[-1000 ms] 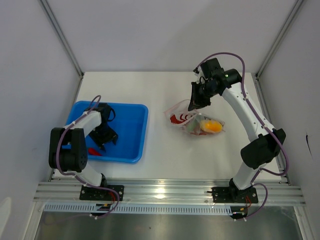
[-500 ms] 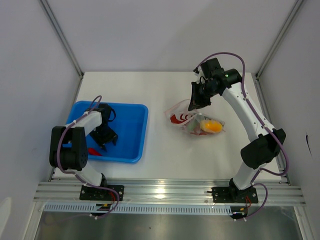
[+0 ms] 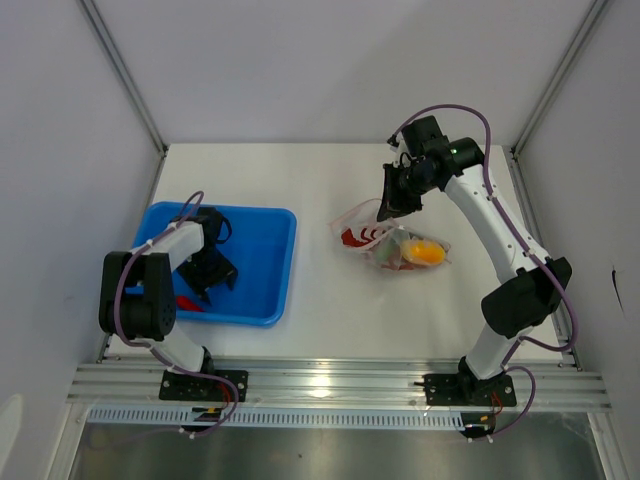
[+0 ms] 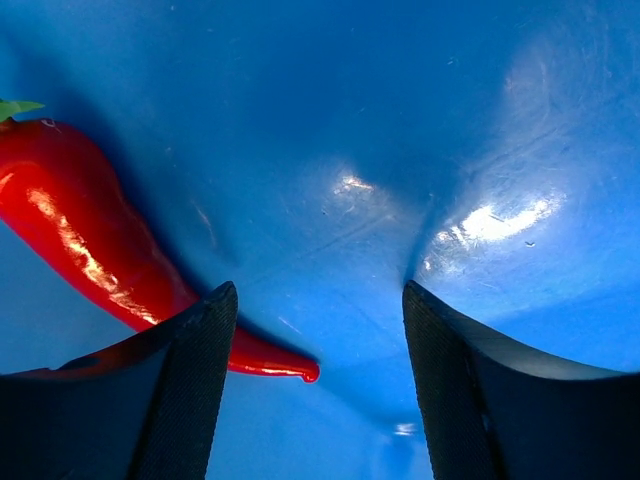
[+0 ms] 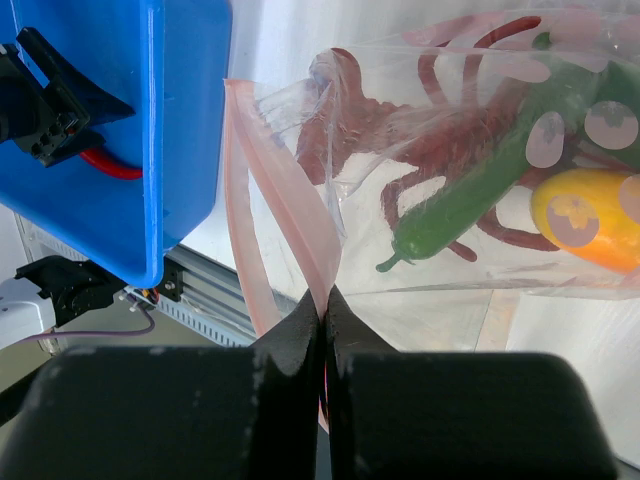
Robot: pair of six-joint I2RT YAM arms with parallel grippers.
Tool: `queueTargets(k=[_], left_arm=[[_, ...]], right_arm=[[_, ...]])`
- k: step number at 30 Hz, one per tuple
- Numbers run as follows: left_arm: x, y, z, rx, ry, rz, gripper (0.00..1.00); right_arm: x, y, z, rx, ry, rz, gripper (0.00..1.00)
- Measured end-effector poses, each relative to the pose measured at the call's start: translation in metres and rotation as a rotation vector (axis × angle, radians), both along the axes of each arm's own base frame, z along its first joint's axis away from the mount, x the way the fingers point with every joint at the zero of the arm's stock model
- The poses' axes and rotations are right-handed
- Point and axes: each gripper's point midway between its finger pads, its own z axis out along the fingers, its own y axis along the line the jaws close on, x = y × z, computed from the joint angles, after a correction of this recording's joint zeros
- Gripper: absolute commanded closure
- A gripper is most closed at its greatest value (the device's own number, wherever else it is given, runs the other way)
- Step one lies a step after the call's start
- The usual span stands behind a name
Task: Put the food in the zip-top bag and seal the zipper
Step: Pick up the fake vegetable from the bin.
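right jaws clamp the zipper (image 5: 238, 200), seemingly propping the zip-top bag (image 3: 400, 248) open for loading. left jaws gape wide, empty — astride the red chili (image 4: 90, 250) tip in the blue tray (image 3: 240, 215).

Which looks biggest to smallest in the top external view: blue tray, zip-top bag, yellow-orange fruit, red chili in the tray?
1. blue tray
2. zip-top bag
3. yellow-orange fruit
4. red chili

Only a sliver of the chili shows, so its order against the fruit is unsure.

Lab test cell: white panel walls (image 3: 300, 60), aluminium rail (image 3: 340, 385), white table (image 3: 330, 300)
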Motion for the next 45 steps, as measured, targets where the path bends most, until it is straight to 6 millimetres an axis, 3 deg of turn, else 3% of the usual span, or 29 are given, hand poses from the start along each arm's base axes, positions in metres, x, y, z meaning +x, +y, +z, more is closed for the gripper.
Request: queueTargets(k=[13,23,33,40,45], left_arm=[[-0.002,0.000,0.003,-0.001,0.022,0.002,0.27],[-0.015,-0.002,0.035,-0.006,0.008,0.045,0.22],[-0.045,-0.019,0.000,-0.070,0.099,0.087,0.27],[-0.038,-0.021,0.001,-0.060,0.126,0.074,0.34],[-0.035,-0.021,-0.001,-0.049,0.144,0.064,0.54]], right_arm=[[0.000,-0.001,0.002,-0.003,-0.008,-0.004,1.00],[-0.003,-0.005,0.002,-0.013,-0.012,-0.010,1.00],[-0.007,-0.008,-0.006,-0.026,0.009,-0.009,1.00],[-0.009,-0.011,-0.005,-0.027,0.005,-0.016,1.00],[-0.009,-0.012,-0.004,-0.027,0.001,-0.019,1.00]])
